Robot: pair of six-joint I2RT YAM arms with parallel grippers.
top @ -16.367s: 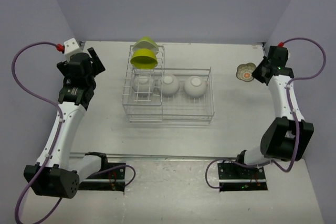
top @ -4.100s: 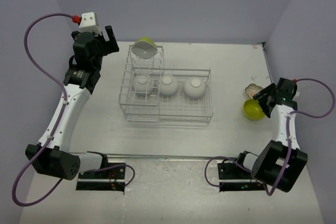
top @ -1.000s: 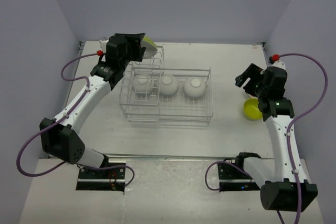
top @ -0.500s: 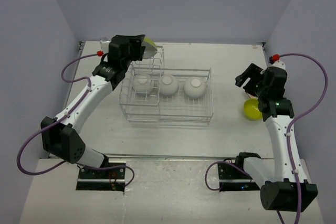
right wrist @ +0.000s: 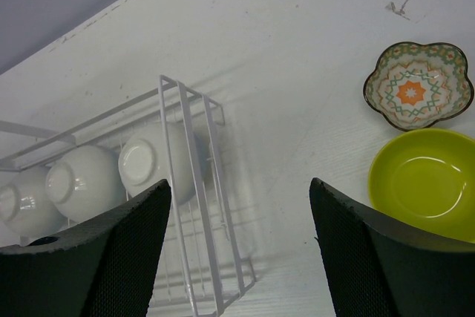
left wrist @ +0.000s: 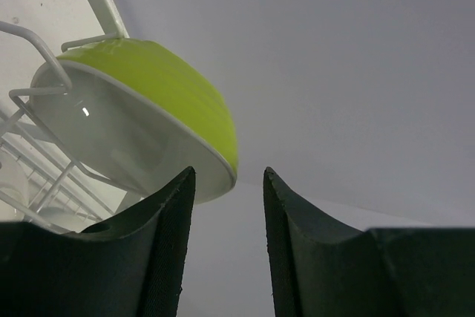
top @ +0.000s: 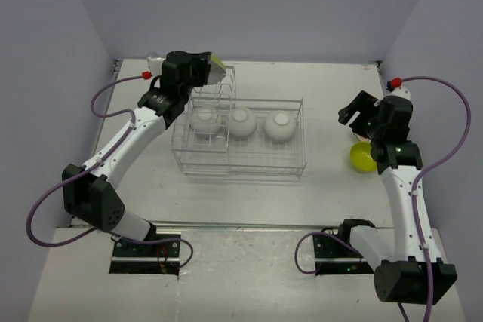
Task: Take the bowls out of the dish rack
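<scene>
The dish rack (top: 241, 165) stands mid-table with three white bowls (top: 242, 121) upside down in its low basket. A lime-yellow bowl with a white inside (left wrist: 148, 109) leans in the tall slotted section (top: 219, 84). My left gripper (top: 207, 70) is right at that bowl; its jaws stand open, and the bowl's lower rim (left wrist: 226, 172) sits just beyond the fingertips, by the left one. My right gripper (right wrist: 239, 191) hangs open over bare table between the rack (right wrist: 189, 154) and a lime-yellow bowl (right wrist: 427, 182), nothing in it. A patterned bowl (right wrist: 418, 85) lies beside that one.
Purple walls close in the table on the left, back and right. The two bowls on the table lie near the right edge (top: 363, 157). The rack's right end (right wrist: 223, 206) is close to my right gripper (top: 355, 111).
My left gripper's jaws have narrowed and the wrist has moved a long way to the rack. The right arm has risen and moved toward the rack, and its gripper has opened.
</scene>
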